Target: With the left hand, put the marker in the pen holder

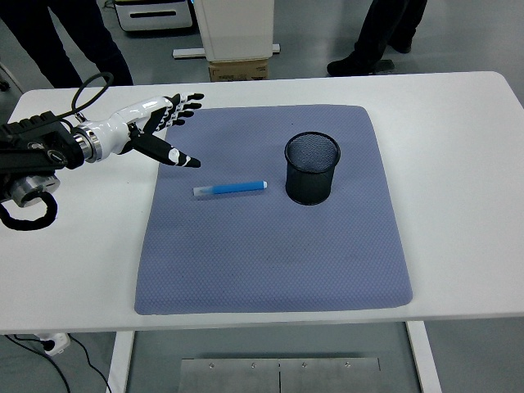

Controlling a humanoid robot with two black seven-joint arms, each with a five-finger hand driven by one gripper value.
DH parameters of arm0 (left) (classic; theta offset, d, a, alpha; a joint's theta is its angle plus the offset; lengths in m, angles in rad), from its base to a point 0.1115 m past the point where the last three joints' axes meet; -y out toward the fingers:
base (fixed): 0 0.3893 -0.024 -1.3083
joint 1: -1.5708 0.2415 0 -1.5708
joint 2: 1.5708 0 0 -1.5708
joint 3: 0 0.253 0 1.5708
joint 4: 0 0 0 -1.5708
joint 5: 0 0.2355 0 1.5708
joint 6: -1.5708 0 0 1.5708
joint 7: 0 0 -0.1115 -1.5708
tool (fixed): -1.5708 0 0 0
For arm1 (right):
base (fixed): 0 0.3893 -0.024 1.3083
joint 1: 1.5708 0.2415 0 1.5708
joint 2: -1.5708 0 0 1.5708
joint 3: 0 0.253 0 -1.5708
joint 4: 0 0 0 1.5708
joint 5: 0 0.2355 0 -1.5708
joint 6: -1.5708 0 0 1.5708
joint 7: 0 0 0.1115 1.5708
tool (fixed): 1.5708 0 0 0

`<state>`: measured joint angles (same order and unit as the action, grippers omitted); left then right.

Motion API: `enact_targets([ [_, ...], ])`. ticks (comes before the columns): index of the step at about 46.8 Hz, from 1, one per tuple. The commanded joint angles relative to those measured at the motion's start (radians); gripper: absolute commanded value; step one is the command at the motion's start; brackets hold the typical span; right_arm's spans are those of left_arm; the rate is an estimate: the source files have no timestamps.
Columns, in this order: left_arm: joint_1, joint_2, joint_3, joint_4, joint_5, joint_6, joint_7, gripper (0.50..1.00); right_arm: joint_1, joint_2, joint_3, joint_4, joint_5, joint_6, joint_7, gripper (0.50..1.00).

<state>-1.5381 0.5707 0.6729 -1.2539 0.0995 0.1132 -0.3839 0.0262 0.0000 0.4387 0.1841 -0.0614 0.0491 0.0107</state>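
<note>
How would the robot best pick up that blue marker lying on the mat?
Probably by the middle of its blue barrel, coming down from above with fingers either side. The marker lies flat on the grey mat, clear of the pen holder, and the open left hand is up-left of it.

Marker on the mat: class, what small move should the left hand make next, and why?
Probably lower the open left hand toward the blue marker and close the fingers around it. The marker lies flat on the mat, ungrasped, left of the pen holder.
</note>
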Motion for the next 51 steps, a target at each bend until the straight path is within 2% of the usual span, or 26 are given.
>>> enact_targets([
  [1, -0.005, -0.005, 0.002, 0.002, 0.060, -0.003, 0.007, 1.000, 0.000, 0.000, 0.000, 0.000, 0.000, 0.000, 0.000, 1.000],
  [9, -0.013, -0.011, 0.002, 0.005, 0.236, -0.015, 0.010, 1.000, 0.000, 0.000, 0.000, 0.000, 0.000, 0.000, 0.000, 1.000],
  [18, -0.010, -0.057, 0.017, 0.045, 0.318, -0.018, 0.011, 1.000, 0.000, 0.000, 0.000, 0.000, 0.000, 0.000, 0.000, 1.000],
  [28, 0.010, -0.130, 0.022, 0.116, 0.324, -0.015, 0.016, 1.000, 0.000, 0.000, 0.000, 0.000, 0.000, 0.000, 0.000, 1.000],
  [35, 0.032, -0.179, 0.020, 0.157, 0.312, -0.009, 0.066, 1.000, 0.000, 0.000, 0.000, 0.000, 0.000, 0.000, 0.000, 1.000],
  [51, 0.038, -0.233, 0.020, 0.188, 0.310, -0.003, 0.092, 1.000, 0.000, 0.000, 0.000, 0.000, 0.000, 0.000, 0.000, 1.000],
])
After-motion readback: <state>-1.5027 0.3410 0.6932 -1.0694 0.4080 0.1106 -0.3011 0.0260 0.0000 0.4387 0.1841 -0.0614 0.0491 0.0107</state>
